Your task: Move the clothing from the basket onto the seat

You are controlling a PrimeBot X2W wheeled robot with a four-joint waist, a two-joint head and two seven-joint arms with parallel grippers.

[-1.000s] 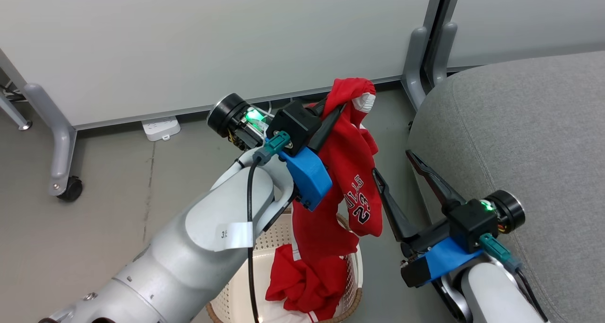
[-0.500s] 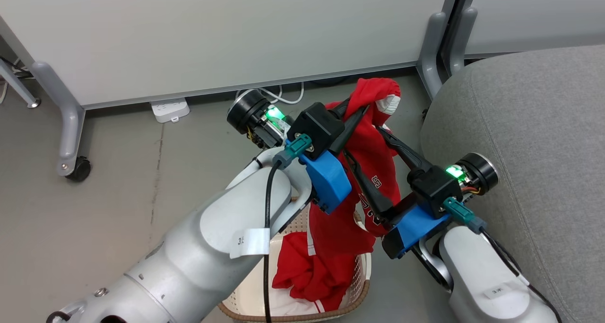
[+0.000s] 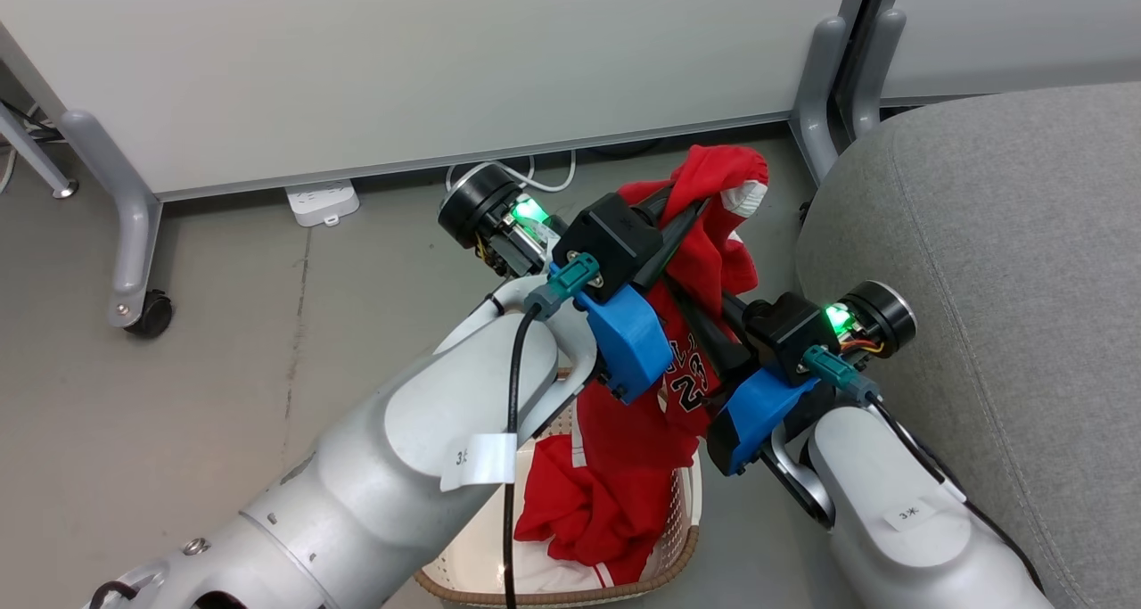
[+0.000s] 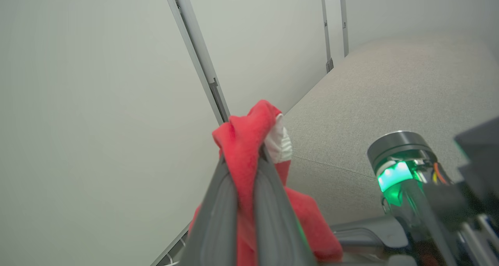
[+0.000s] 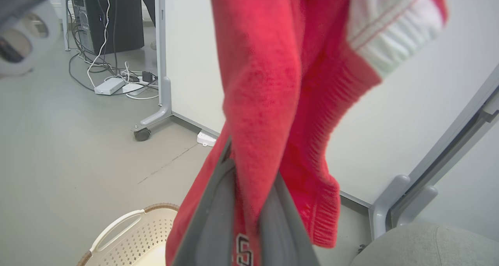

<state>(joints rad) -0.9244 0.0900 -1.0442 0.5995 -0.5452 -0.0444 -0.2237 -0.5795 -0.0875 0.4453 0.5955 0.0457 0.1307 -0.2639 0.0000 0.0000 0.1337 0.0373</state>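
Lift step: red white-trimmed jersey (image 3: 686,324) above cream perforated basket (image 5: 148,235), clamped by left gripper (image 4: 243,161) and right gripper (image 5: 253,161); next, rightward onto grey upholstered seat (image 3: 998,234).

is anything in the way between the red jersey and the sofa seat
Nothing visible does. The jersey, pinched by the left gripper and right gripper, hangs beside the seat; its lower end trails in the basket.

We read a black 23 on the bright red fabric jersey (image 3: 686,386), LLS just above it; the right wrist view shows an S there. The white paper tag (image 3: 477,460) on the left forearm (image 3: 401,440) and a second white tag (image 3: 909,514) on the right forearm (image 3: 860,466) each start with 3.
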